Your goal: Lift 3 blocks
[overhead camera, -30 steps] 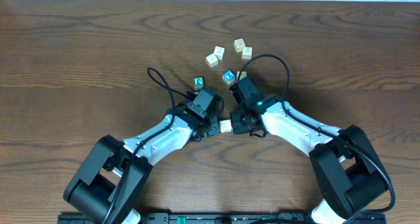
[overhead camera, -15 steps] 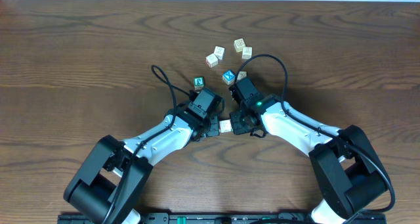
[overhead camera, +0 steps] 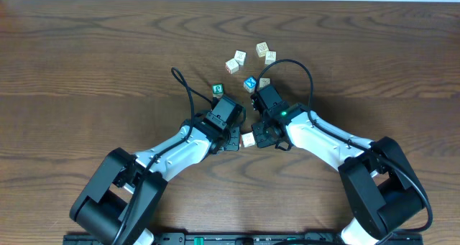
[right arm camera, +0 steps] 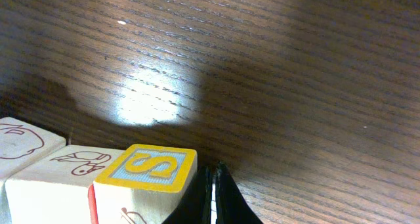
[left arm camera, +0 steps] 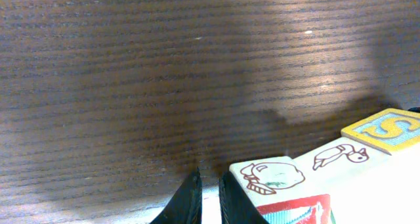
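Nearest, the left gripper (left arm camera: pixel 210 201) holds its jaws a thin slit apart, gripping nothing. The right gripper (right arm camera: pixel 213 195) has its jaws closed together, empty. Between the two grippers, just beside their fingers, runs a row of three blocks (left arm camera: pixel 340 157): one with a green-tinted drawing, one with a bird, one lettered S. Whether the row clears the wooden table (overhead camera: pixel 86 58) cannot be told. Farther off lie a green-faced cube (overhead camera: pixel 218 90), a blue-faced cube (overhead camera: pixel 250 83) and scattered pale cubes (overhead camera: pixel 270 57).

My dark, grained wooden bench (overhead camera: pixel 86 51) carries a loose cluster of four pale cubes (overhead camera: pixel 239 57) at its far side; nearer me lie a green-faced cube (overhead camera: pixel 218 90) and a blue-faced cube (overhead camera: pixel 250 83).
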`<action>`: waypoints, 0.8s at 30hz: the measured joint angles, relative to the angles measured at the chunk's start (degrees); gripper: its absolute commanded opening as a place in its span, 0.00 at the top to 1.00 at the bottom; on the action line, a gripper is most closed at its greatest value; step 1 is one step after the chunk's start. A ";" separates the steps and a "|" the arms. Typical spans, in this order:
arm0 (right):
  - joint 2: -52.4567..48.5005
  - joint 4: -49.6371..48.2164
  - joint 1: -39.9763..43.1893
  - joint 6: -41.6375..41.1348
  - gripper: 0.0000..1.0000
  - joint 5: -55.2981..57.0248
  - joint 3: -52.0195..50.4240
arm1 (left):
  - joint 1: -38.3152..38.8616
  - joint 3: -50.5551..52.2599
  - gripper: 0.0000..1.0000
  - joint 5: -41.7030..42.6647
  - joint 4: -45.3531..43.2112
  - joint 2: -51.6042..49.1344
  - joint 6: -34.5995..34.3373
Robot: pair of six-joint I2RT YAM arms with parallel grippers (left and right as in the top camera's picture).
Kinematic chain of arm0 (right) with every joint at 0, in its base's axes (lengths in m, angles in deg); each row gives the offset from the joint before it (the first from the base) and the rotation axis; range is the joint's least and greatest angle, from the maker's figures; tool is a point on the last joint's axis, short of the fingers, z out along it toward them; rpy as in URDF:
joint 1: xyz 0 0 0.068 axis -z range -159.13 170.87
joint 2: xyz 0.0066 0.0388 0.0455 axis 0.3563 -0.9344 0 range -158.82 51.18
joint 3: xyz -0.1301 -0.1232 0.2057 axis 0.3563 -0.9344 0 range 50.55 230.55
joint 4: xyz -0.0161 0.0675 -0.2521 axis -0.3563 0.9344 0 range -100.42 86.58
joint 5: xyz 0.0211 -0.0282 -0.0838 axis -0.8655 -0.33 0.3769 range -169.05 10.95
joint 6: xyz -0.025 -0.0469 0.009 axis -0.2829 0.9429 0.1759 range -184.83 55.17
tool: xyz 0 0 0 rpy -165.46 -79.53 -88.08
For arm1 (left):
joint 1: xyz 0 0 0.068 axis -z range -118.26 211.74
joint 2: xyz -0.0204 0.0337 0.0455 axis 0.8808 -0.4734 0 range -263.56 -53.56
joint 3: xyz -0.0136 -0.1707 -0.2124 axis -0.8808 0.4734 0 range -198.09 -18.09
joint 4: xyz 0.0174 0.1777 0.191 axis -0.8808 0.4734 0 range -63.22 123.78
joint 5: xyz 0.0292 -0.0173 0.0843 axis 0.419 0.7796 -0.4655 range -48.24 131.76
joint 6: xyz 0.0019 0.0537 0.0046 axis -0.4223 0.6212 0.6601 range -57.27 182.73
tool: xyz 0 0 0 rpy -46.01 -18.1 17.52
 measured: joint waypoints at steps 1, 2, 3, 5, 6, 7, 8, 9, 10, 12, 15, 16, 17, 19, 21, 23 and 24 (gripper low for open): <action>0.00 0.00 0.02 0.04 0.97 0.02 0.00 | 0.00 0.00 0.87 0.00 -0.02 0.00 0.02; 0.00 0.02 0.02 0.04 0.97 0.02 0.00 | 0.00 0.00 0.87 0.02 -0.02 0.00 0.02; 0.00 0.07 0.02 0.04 0.97 0.04 0.00 | 0.02 0.00 0.88 0.02 -0.04 0.00 0.02; 0.00 0.24 0.02 0.00 0.98 0.07 0.00 | 0.15 0.00 0.87 0.00 -0.13 0.00 -0.02; 0.00 0.31 0.02 -0.02 0.98 0.09 0.00 | 0.20 0.00 0.87 0.00 -0.15 0.00 -0.07; 0.00 0.35 0.04 -0.04 0.98 0.09 0.00 | 0.24 0.00 0.87 0.00 -0.15 0.00 -0.17; 0.00 0.42 0.02 -0.17 0.98 0.07 0.00 | 0.24 0.00 0.87 0.00 -0.17 0.00 -0.37; 0.00 0.48 0.02 -0.22 0.99 0.07 0.02 | 0.26 0.00 0.88 0.02 -0.17 0.00 -0.50; 0.00 0.50 0.04 -0.26 0.99 0.04 0.04 | 0.31 0.00 0.87 0.00 -0.17 0.00 -0.61; 0.00 0.52 0.04 -0.48 0.98 0.02 0.04 | 0.31 0.00 0.87 0.02 -0.20 0.00 -0.79; 0.00 0.66 0.04 -1.14 0.97 0.02 0.04 | 0.31 0.00 0.83 -0.04 -0.15 0.00 -1.36; 0.00 0.74 0.07 -1.31 0.96 0.02 0.07 | 0.31 0.00 0.78 -0.07 -0.02 0.00 -1.55; 0.00 0.85 0.09 -1.51 0.94 0.13 0.07 | 0.31 0.00 0.77 -0.17 0.11 0.00 -1.62; 0.00 1.07 0.20 -1.84 0.93 0.50 0.11 | 0.31 0.00 0.77 -0.48 0.24 0.00 -1.88; 0.00 1.16 0.24 -1.95 0.91 0.72 0.11 | 0.31 0.00 0.77 -0.57 0.22 0.02 -1.97; 0.00 1.16 0.24 -1.95 0.91 0.98 0.11 | 0.31 0.00 0.77 -0.70 0.20 0.02 -1.97; 0.00 1.14 0.24 -1.95 0.91 1.14 0.11 | 0.31 0.00 0.77 -0.79 0.17 0.02 -1.97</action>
